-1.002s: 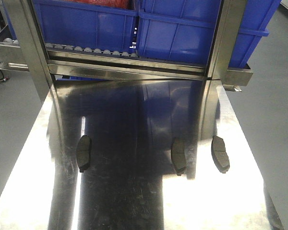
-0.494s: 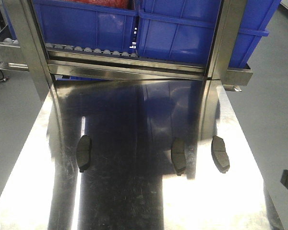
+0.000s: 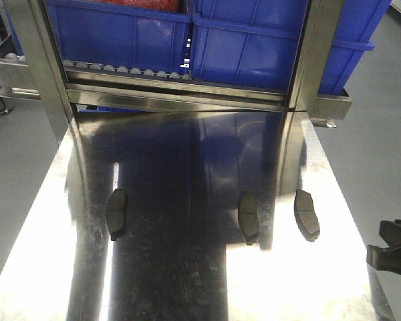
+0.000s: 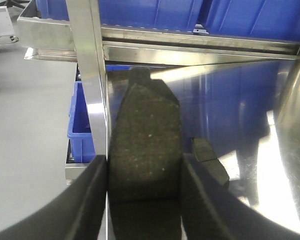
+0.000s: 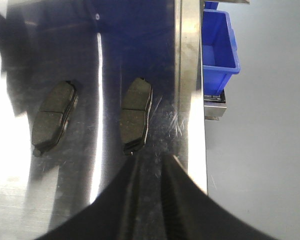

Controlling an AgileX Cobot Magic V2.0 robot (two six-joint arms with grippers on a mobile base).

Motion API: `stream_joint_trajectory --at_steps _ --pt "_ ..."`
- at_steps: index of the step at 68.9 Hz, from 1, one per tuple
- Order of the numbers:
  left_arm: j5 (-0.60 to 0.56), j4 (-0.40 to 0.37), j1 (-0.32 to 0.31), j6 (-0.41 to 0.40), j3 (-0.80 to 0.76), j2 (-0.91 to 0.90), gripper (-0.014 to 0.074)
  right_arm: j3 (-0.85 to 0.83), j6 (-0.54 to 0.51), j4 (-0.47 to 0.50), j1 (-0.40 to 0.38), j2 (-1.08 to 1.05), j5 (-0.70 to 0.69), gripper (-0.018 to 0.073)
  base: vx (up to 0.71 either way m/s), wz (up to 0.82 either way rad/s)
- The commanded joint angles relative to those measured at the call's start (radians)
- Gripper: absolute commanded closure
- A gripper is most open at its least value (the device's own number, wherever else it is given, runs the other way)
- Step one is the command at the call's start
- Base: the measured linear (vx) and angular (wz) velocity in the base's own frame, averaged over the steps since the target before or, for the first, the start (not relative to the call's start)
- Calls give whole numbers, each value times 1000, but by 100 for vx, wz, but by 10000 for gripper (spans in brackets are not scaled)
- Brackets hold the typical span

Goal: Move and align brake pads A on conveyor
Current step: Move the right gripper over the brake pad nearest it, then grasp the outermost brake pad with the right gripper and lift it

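Note:
Three brake pads A lie on the shiny steel tabletop (image 3: 187,281): a left pad (image 3: 116,212), a middle pad (image 3: 248,217) and a right pad (image 3: 306,214). My left gripper (image 4: 145,172) is shut on another brake pad (image 4: 145,135), held lengthwise above the table's left edge; the left pad (image 4: 208,159) lies just beyond it. My right gripper (image 5: 151,161) hovers to the near right of the right pad (image 5: 136,114), its fingers a narrow gap apart with nothing between them; the middle pad (image 5: 53,117) lies to its left. The right gripper (image 3: 391,257) shows at the front view's right edge. The conveyor is out of view.
Blue bins (image 3: 267,40) sit on a roller rack across the table's far end. Steel uprights (image 3: 40,67) flank it. A small blue bin (image 5: 217,45) stands on the floor off the table's right edge, another blue bin (image 4: 82,120) off its left.
My right gripper has come into the front view at the right edge and moved down and inward. The three pads on the table have not moved.

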Motion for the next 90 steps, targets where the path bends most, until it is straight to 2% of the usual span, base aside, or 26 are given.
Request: stream_joint_trajectory --at_steps 1,11,19,34,46,68,84,90 --pt "-92 -11 -3 -1 -29 7 602 -35 -8 -10 -5 3 -56 270 0 0" --pt "-92 -11 -3 -1 -29 7 602 -35 -8 -9 -5 3 -56 93 0 0" --pt "-92 -11 -3 -1 -29 7 602 -35 -13 -33 -5 3 -62 36 0 0" --pt "-92 -11 -3 -1 -29 7 602 -56 -10 6 -5 11 -27 34 0 0" --pt "-92 -11 -3 -1 -29 7 602 -206 -25 -9 -5 105 99 34 0 0" --pt "-92 -11 -3 -1 -29 7 602 -551 -2 30 -4 483 390 34 0 0" --pt "-92 -11 -3 -1 -29 7 602 -694 19 35 -4 682 473 34 0 0" --pt "-92 -11 -3 -1 -29 7 602 -748 21 17 21 743 508 34 0 0"
